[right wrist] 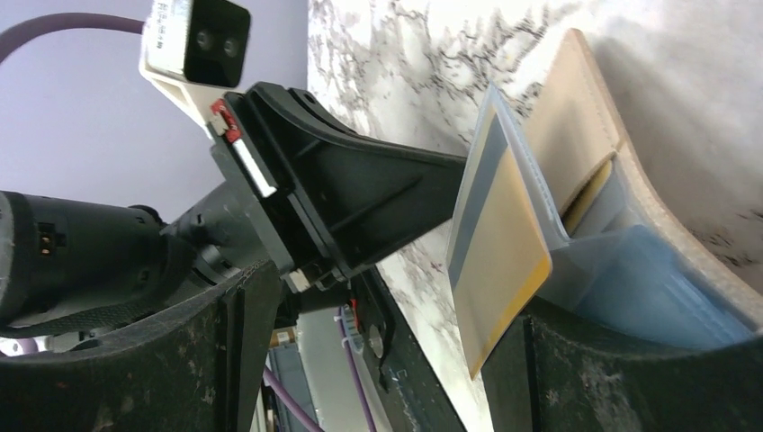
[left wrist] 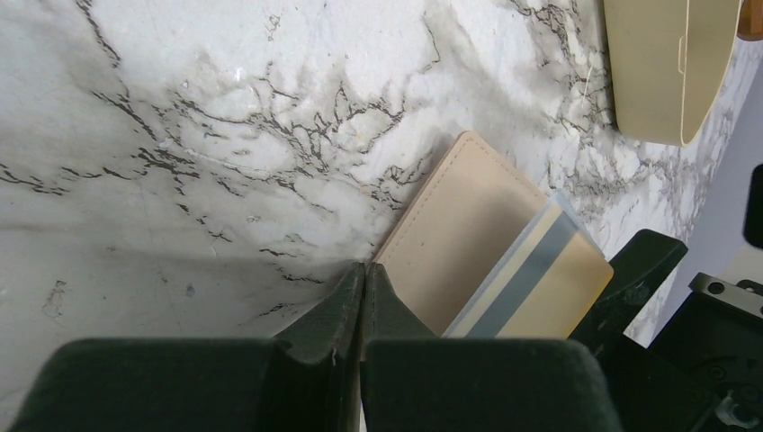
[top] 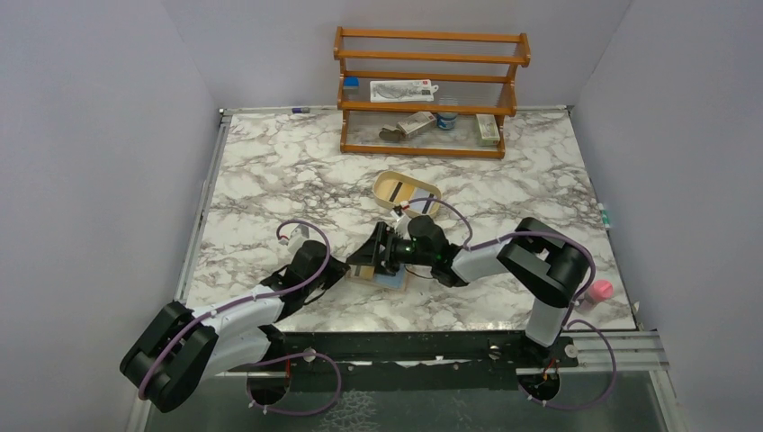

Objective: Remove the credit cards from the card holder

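Note:
The tan card holder (top: 378,268) lies open on the marble between my two grippers. My left gripper (left wrist: 364,270) is shut on the edge of its tan flap (left wrist: 468,216). A yellow-orange card with a grey band (left wrist: 540,279) sticks out of the holder. In the right wrist view this card (right wrist: 495,243) stands out of the light blue inner panel (right wrist: 648,288), between my open right gripper's fingers (right wrist: 387,297) and close to the right finger (right wrist: 576,369). A whitish card with a dark band (top: 419,199) lies in the oval tray.
The oval tan tray (top: 385,180) sits just behind the holder and also shows in the left wrist view (left wrist: 666,72). A wooden rack (top: 430,90) with small items stands at the back. A pink object (top: 600,290) lies at the right edge.

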